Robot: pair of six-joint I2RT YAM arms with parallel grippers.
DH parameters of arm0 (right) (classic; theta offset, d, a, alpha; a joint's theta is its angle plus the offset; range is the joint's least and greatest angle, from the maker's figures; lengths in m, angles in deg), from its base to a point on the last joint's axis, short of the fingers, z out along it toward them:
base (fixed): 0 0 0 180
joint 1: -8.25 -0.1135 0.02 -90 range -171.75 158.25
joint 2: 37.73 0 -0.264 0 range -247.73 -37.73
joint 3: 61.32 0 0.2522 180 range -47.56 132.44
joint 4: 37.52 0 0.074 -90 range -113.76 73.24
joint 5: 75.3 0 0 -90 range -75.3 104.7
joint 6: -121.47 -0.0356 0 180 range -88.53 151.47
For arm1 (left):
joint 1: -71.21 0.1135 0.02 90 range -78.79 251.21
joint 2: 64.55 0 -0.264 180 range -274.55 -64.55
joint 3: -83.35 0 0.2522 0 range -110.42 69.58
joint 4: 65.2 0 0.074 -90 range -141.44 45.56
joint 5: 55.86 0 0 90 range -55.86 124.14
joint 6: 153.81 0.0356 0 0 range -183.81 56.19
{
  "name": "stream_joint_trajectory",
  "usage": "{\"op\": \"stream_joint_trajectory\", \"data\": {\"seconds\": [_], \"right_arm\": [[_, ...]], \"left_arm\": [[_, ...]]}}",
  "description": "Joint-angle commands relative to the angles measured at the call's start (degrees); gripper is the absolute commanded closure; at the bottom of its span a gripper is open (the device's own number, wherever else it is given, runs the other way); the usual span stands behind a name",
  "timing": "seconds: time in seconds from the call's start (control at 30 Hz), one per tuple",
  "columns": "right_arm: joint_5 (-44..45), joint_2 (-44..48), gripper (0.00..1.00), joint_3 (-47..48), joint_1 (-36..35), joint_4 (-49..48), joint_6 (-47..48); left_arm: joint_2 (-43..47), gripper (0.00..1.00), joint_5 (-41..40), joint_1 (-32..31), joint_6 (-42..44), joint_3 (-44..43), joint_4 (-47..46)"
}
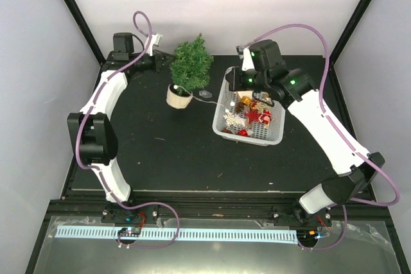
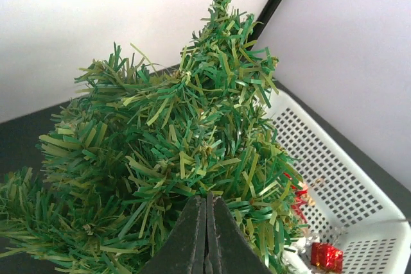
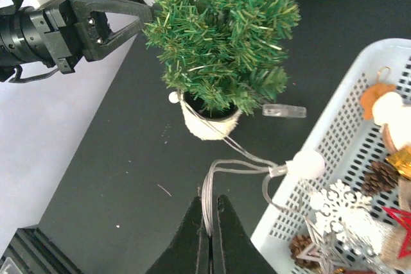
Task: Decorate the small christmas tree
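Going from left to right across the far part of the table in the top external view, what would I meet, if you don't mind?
left gripper → small christmas tree → white basket

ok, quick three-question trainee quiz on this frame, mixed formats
1. True or false: the small christmas tree stands inside the white basket.
2. What is the right gripper shut on? A) a pine cone B) the clear light-string wire C) a red star
3. Which gripper has its tips against the tree's foliage?

Key:
1. False. It stands on the table, beside the basket.
2. B
3. The left gripper.
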Motion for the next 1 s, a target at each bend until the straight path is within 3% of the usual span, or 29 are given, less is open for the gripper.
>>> {"op": "stream_joint_trajectory", "data": {"seconds": [0.0, 0.27, 0.4, 0.63, 0.97], "right_arm": [[-2.68, -3.27, 0.99, 2.21, -0.48, -2.54, 0.04], [-10.12, -8.99, 0.99, 2.47, -0.49, -12.61, -3.78], [-11.52, -11.86, 0.99, 5.33, -0.48, -9.74, -3.49], [-10.32, -10.88, 0.99, -1.01, -0.61, -9.05, -2.43], [-17.89, -8.44, 0.98, -9.33, 1.94, -26.26, -11.05]], "left_arm": [[3.2, 0.98, 4.78, -0.24, -2.78, -0.54, -6.31], [6.84, 0.98, 8.73, -0.97, 2.29, 0.39, -2.47], [9.81, 0.99, 7.78, -1.09, 5.31, 3.16, -1.52], [13.98, 0.98, 8.35, -1.13, 8.33, 5.09, -0.62], [18.44, 0.98, 9.48, -2.9, 17.39, 6.87, 7.79]]}}
